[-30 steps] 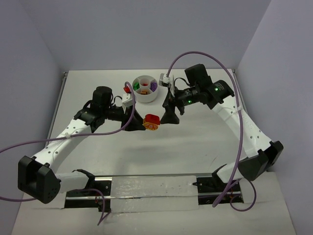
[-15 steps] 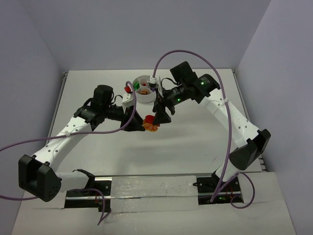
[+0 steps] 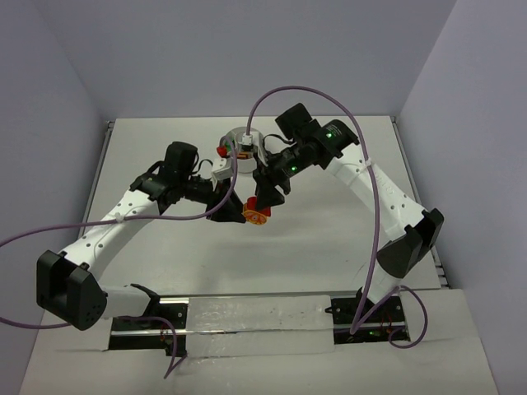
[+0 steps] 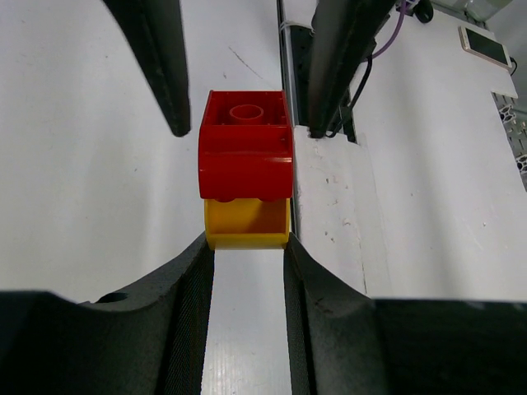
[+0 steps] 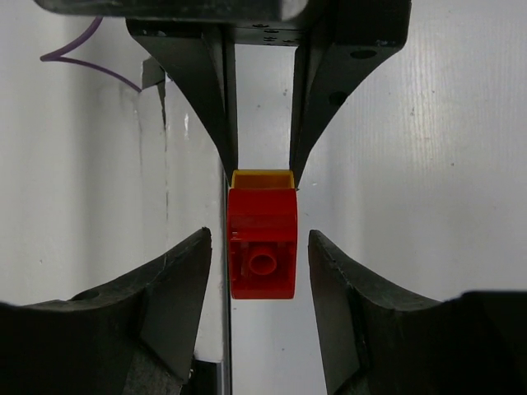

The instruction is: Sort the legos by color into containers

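1. L arm (image 3: pixel 107 234): runs from near-left corner toward centre of table (image 3: pixel 329 247).
2. L gripper (image 4: pixel 247 245): jaws narrow, clamped on the yellow lower part of the yellow-and-red lego (image 4: pixel 245 164). Both pads touch its sides.
3. Loose red lego (image 3: pixel 222 151): at left rim of white bowl (image 3: pixel 234 137). Contact w/ bowl wall: cannot tell.
4. Bowl: far-centre of table, partly hidden by R wrist. Contents not legible.
5. Yellow-and-red lego: on near side of bowl, between the two grippers. Red brick joined to yellow one, one round stud visible on red. Lifted off table.
6. R gripper (image 5: pixel 259 239): jaws wide, one finger each side of the red brick. R wrist view shows a gap both sides, no grip.
7. R arm (image 3: pixel 387 206): arcs in from near-right.
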You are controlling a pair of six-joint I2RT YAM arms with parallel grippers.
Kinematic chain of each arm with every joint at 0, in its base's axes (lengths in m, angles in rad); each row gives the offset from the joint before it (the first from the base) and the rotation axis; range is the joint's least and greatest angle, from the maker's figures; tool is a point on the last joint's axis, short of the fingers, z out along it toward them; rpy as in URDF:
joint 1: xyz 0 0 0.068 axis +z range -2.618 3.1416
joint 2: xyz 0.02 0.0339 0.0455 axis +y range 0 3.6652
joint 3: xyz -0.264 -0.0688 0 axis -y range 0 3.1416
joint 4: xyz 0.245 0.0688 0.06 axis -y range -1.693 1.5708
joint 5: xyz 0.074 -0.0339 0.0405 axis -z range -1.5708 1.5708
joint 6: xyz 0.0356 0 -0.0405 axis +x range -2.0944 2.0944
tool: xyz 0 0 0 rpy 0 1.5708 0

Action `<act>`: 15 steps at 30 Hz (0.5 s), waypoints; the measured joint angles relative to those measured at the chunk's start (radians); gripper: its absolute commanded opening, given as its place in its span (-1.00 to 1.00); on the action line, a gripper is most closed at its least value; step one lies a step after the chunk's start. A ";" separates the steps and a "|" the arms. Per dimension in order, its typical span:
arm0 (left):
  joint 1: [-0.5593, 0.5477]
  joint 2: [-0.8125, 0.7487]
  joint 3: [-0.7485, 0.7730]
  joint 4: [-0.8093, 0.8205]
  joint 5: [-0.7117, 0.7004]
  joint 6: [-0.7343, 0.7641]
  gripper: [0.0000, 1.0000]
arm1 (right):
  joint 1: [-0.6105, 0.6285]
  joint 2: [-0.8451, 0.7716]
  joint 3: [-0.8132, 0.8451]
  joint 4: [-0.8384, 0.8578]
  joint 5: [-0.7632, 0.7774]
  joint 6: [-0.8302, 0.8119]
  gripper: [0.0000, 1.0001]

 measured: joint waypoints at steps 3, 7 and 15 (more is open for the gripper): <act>-0.001 0.000 0.000 -0.003 -0.002 0.004 -1.00 | 0.005 0.007 0.011 -0.019 0.010 -0.016 0.06; -0.001 0.000 0.000 -0.007 -0.006 0.006 -1.00 | 0.013 0.014 0.011 -0.045 0.028 -0.032 0.07; -0.001 0.000 0.000 -0.007 -0.009 0.005 -1.00 | 0.018 0.039 0.011 -0.056 0.053 -0.035 -0.27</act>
